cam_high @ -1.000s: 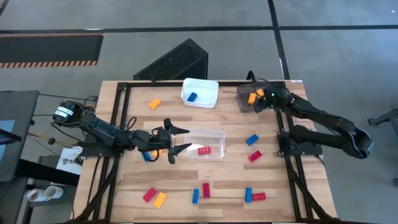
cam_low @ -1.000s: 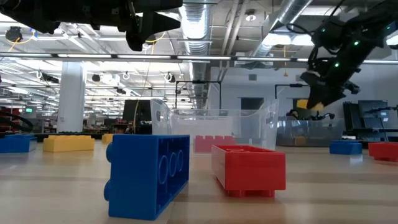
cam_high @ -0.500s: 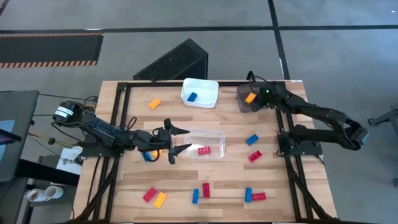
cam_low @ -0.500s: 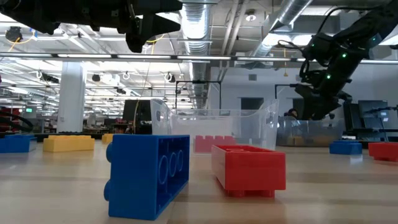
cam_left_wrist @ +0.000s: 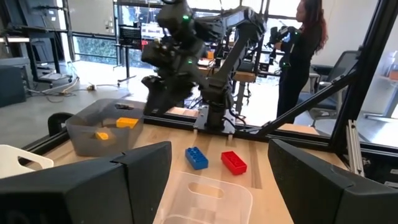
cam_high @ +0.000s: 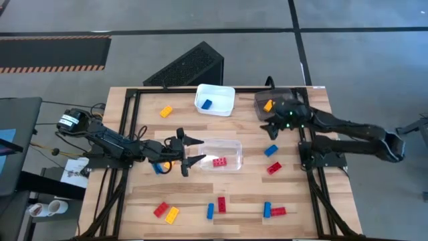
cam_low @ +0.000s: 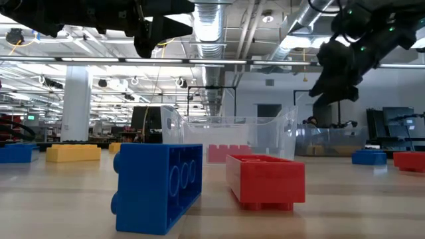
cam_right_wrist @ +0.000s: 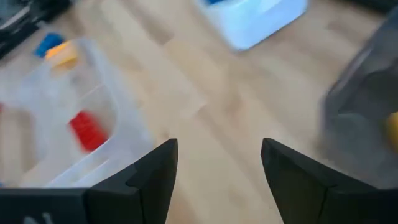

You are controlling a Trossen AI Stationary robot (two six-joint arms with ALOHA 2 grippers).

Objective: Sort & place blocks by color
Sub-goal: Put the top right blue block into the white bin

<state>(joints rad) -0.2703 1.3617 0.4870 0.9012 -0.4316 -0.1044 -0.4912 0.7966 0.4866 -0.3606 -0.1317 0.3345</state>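
Beside the grey bin [cam_high: 271, 105], the right end effector [cam_high: 269, 127] hangs spread wide and empty, seemingly blurred.

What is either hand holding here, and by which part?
Nothing. The right hand is open and empty beside the grey bin; the left hand is open by the clear bin.

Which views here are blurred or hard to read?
Right wrist view: smeared throughout, clear bin and white bin soft-edged. Low view: arms dark against bright ceiling lights, blue block close and sharp. High and left wrist views: evenly lit, crisp.
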